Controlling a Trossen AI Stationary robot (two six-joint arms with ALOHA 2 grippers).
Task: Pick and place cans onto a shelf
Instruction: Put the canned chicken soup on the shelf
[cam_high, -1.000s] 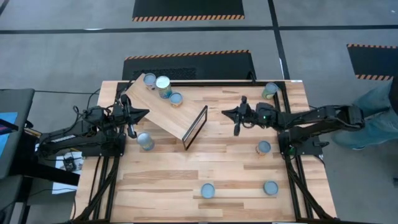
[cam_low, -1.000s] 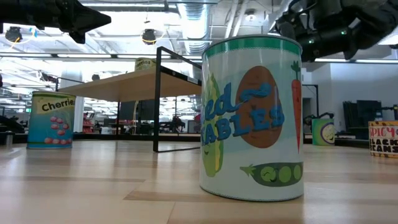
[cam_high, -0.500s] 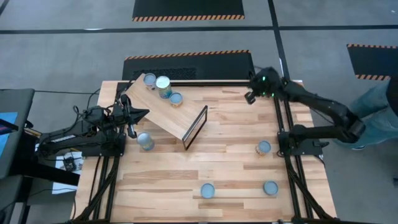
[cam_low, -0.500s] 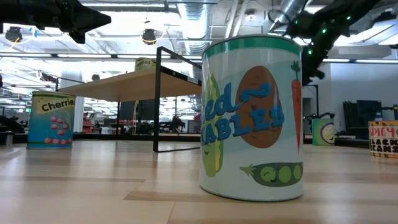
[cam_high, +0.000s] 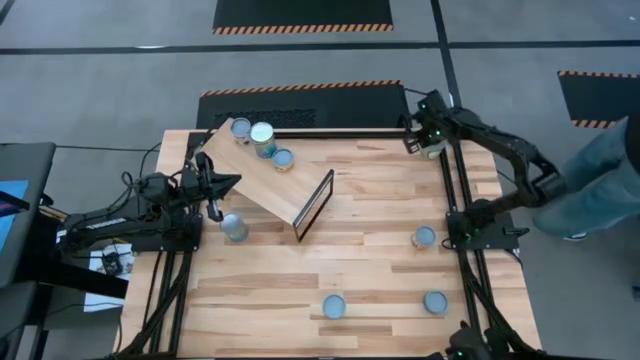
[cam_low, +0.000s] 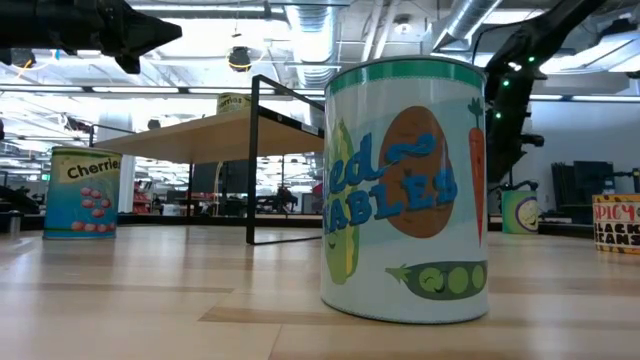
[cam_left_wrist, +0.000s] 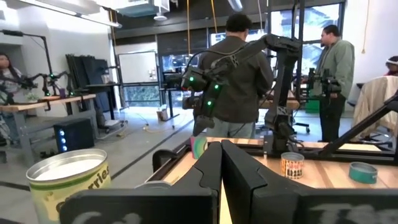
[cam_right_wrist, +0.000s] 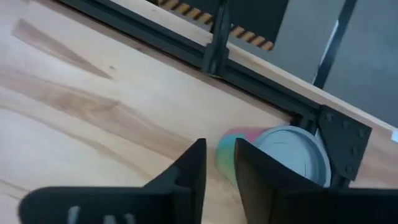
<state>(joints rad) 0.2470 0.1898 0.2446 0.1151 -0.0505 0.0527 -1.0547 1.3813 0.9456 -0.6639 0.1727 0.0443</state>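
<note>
The light wood shelf (cam_high: 275, 175) lies slanted at the table's far left and carries three cans (cam_high: 263, 136). More cans stand on the table: one beside the shelf (cam_high: 233, 227), one at the right (cam_high: 424, 237), two near the front edge (cam_high: 333, 306). A pink-and-green can (cam_right_wrist: 292, 155) stands in the far right corner. My right gripper (cam_high: 421, 140) hovers over the table just beside this can, its fingers (cam_right_wrist: 194, 165) a little open and touching nothing. My left gripper (cam_high: 215, 188) is shut and empty at the shelf's left end.
Black frame rails (cam_high: 455, 190) run along the table's right and far edges, close to the corner can. A person (cam_high: 600, 180) stands past the right edge, and more people show beyond the table in the left wrist view. The table's middle (cam_high: 370, 220) is bare wood.
My right gripper has swung from the table's middle toward the far right corner and now hangs beside the can there. The cans and the shelf have kept their places.
</note>
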